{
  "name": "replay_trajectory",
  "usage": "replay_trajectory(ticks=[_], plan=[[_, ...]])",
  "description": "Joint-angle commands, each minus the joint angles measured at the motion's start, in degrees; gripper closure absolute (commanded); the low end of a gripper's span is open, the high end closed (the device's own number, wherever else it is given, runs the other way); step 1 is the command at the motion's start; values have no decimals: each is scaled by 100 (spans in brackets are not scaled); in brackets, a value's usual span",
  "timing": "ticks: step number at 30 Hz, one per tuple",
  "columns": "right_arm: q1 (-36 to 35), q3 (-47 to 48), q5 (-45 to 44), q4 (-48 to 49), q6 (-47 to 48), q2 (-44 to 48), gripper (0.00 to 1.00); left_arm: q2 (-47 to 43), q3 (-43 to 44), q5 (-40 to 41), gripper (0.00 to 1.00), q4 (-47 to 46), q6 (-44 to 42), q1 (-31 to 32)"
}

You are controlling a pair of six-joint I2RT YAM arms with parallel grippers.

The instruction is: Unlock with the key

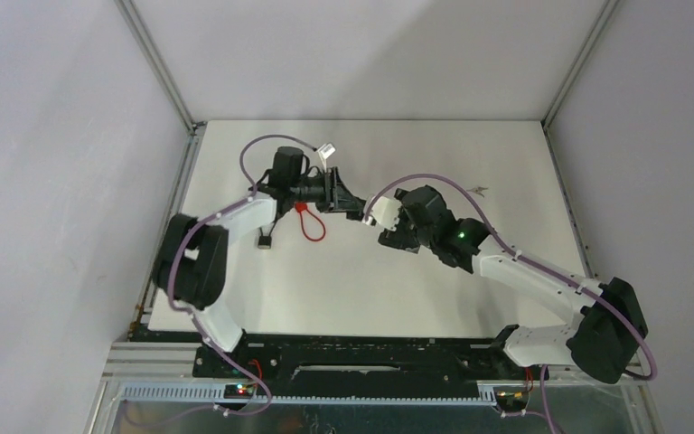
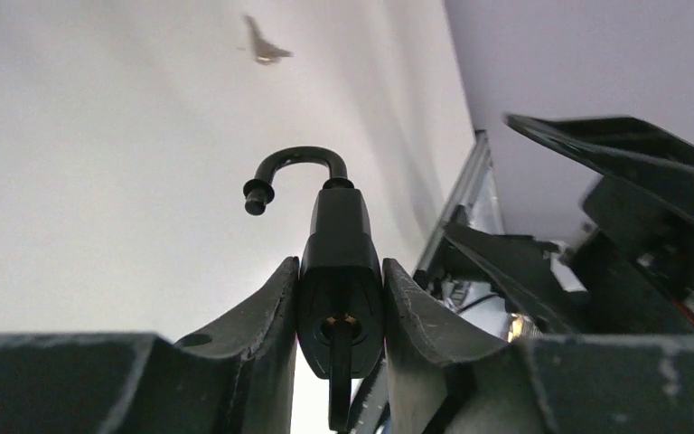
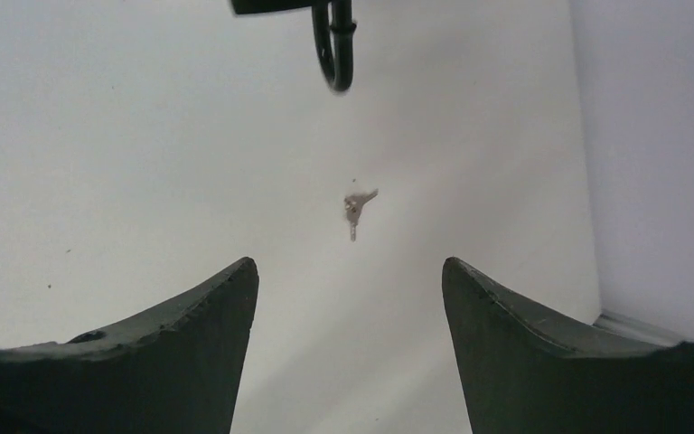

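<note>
Left pincer (image 2: 339, 307) closed partway on black metal padlock (image 2: 339, 235), gripping its body on both sides, over the white tabletop (image 3: 145, 163). Curved shackle (image 2: 298, 161) has its free end out of the body and swung aside: reads as unlocked. Dark key (image 2: 338, 380) sits in the brass keyhole. Right pincer (image 3: 348, 298) wide open, empty, near the lock. Small silvery keys (image 3: 354, 210) lie on the tabletop, well apart. Judgement: unlocking looks done; at most, drawing the key out and setting the lock down remain.

Table (image 3: 99, 181) lies open around the keys (image 3: 354, 208) (the padlock (image 2: 339, 253) hangs well apart).
</note>
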State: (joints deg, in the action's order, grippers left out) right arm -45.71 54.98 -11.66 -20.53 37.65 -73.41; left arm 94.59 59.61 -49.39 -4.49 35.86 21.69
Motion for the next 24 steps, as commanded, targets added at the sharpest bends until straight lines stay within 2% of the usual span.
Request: replay_trajectory(ticks=[1,6,12,24], plan=[[363,21,677,-241,-427,-104,23,718,1088,-173,100,226,-590,-189],[897,21,1180,-446,-696,-71,23,1506,1972,-149,100,407,-1061,-327],[1350,-9,1673,-557,-849,-68,23,2204,2665,-111,100,217,-992,-480],[1514,-34,1806,-569,-942,-164,23,2611,2113,17,100,-71,-665,-486]])
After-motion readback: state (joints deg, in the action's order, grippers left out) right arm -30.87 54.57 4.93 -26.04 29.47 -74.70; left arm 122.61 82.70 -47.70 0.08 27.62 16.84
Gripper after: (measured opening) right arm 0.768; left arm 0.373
